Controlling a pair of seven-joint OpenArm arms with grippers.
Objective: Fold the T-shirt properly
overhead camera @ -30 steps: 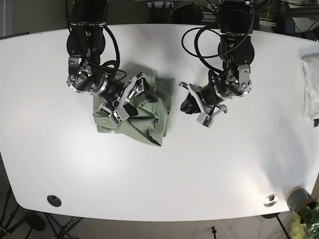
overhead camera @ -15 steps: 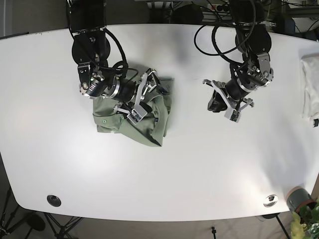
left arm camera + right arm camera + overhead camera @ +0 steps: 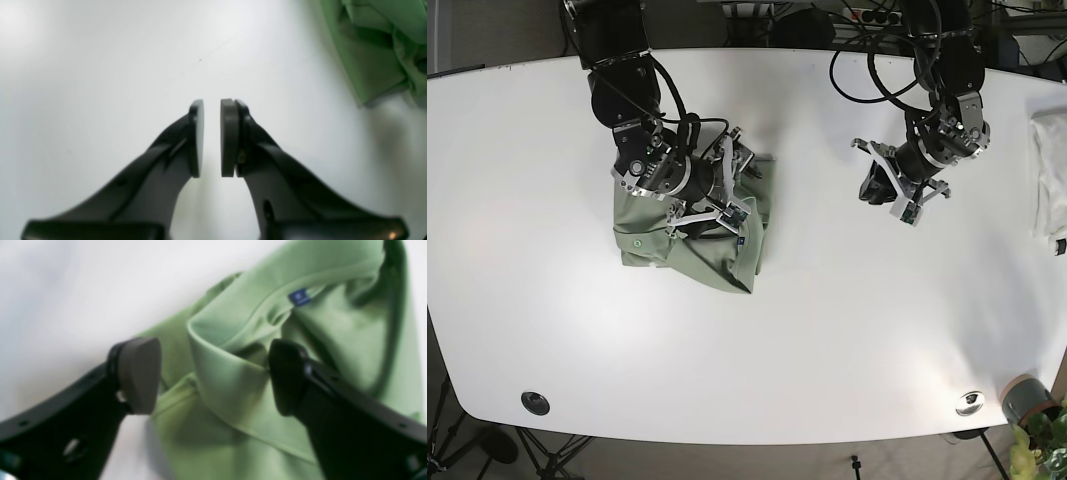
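Because it is thin knit cloth, the T-shirt [image 3: 697,235] will likely handle as light, limp and a little clingy: it should sag from any pinch and drag its lower layers along, so a hold on a doubled edge or a hem corner looks safer than one on the loose middle. It lies in a rumpled, partly folded bundle on the white desk [image 3: 827,330], left of the middle and nearer the far edge in the base view. Its colour is pale green, with a ribbed collar turned up in a thick roll and a small blue label [image 3: 299,297] sewn just inside the neck; the near side is flatter, the far side bunched into ridges.

Over that bunched part hangs the right end effector [image 3: 213,376], released, its two pads spread wide to either side of the rolled collar, with one pad against the cloth. The left end effector [image 3: 212,138] is well apart from the shirt, above bare desk toward the far right; its pads stand nearly together with a thin gap and nothing between them. A white cloth [image 3: 1052,180] rests at the right edge.
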